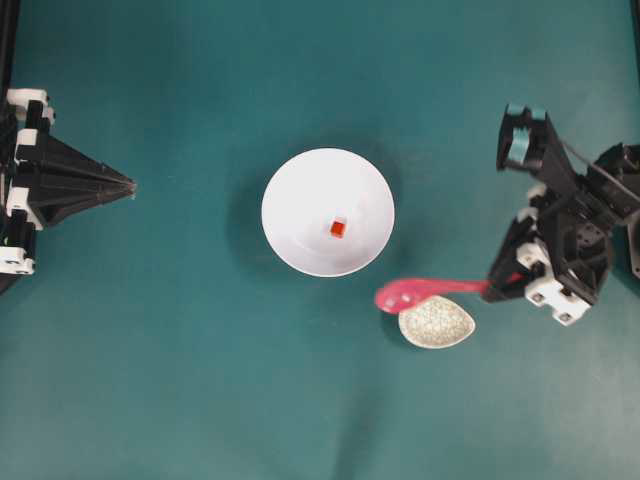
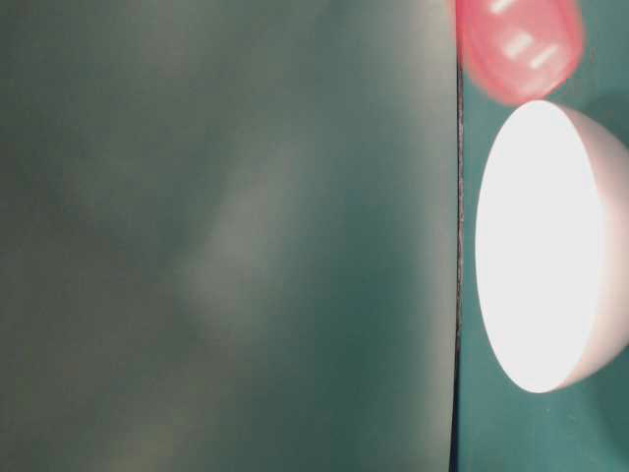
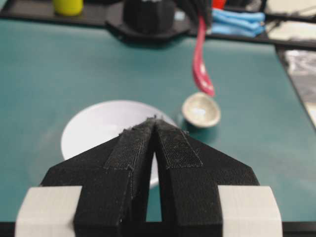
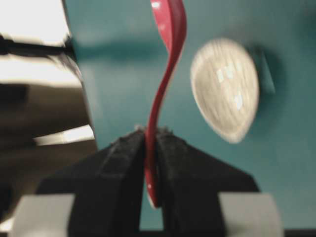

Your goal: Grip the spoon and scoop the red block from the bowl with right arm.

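The white bowl (image 1: 328, 212) sits mid-table with the tiny red block (image 1: 338, 228) inside it. My right gripper (image 1: 492, 288) is shut on the handle of the pink spoon (image 1: 415, 293) and holds it out to the left, its scoop just off the bowl's lower right rim. In the right wrist view the spoon (image 4: 165, 74) is clamped edge-on between my jaws (image 4: 151, 133). My left gripper (image 1: 130, 186) is shut and empty at the far left, pointing at the bowl (image 3: 106, 126). The spoon (image 3: 201, 61) shows hanging in the left wrist view.
A small speckled off-white oval dish (image 1: 437, 323) lies just below the spoon, also in the right wrist view (image 4: 226, 89) and left wrist view (image 3: 200, 110). The table-level view shows the bowl's side (image 2: 550, 246) and the spoon's scoop (image 2: 519, 44).
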Motion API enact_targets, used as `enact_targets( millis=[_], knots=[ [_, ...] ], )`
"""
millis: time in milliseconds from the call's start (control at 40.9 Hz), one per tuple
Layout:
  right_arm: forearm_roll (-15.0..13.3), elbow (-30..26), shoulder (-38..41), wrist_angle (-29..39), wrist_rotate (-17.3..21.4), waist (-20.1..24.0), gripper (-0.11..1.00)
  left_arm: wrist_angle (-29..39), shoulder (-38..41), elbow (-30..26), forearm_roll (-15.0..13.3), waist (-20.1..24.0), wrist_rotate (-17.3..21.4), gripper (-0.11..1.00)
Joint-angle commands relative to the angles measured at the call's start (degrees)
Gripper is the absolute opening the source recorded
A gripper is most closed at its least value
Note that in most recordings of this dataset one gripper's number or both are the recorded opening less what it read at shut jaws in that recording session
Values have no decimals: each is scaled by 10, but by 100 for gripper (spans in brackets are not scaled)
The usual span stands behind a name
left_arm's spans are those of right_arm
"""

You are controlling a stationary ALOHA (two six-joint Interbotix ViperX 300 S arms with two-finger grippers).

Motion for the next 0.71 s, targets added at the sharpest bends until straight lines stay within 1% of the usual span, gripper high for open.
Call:
enact_targets(
  millis=[0, 73, 171, 244, 415, 562, 684],
  knots=[
    [-11, 11, -5, 6, 9, 10, 12, -3, 4, -15, 2, 1, 1, 0],
    [-21, 35, -5, 6, 22, 21, 12, -4, 4, -15, 2, 1, 1, 0],
    [-22, 64, -5, -7, 37, 34, 12, -3, 4, -14, 2, 0, 1, 0],
    [-22, 78, -7, -29, 48, 49, 13, -3, 4, -14, 2, 1, 1, 0],
    [-24, 100, -9, -116, 63, 93, 13, -1, 4, -14, 2, 1, 3, 0],
    [-22, 111, -4, -162, 69, 102, 13, 1, 4, -14, 2, 0, 4, 0],
    [-25, 112, -4, -174, 69, 103, 13, 1, 4, -14, 2, 1, 4, 0]
  ],
)
